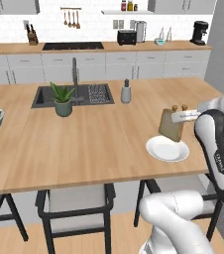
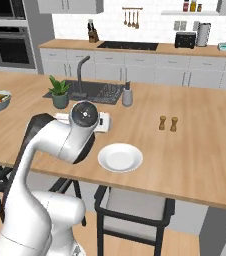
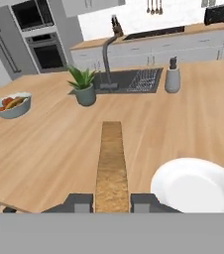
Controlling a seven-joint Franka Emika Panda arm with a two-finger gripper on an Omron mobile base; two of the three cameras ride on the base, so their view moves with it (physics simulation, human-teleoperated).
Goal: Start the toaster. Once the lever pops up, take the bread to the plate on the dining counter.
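Bread [image 1: 171, 127] is up in the air, gripped by the hand [image 3: 111, 202] right over the dining surface [image 1: 84, 139], hanging just above the back rim of the plate [image 1: 167, 149]. In the hand view the slice runs edge-on straight out from between the two fingertips [image 3: 79, 202], which sit closed against its flat faces, the plate's white curve just to one side of it. Toaster [image 1: 126, 36] sits well away on the back counter beside a tall paper towel roll, so the carrying looks nearly done and only the set-down seems left.

Handling-wise, this looks like a light, stiff slice, crisp enough to hold its shape when pinched at one end, but likely brittle: squeeze hard and the crust could crumble. Pinching across the faces near an edge, as now, seems the sensible hold. A plant pot [image 1: 63, 106] and salt and pepper shakers [image 2: 167, 123] stand clear of the drop spot.
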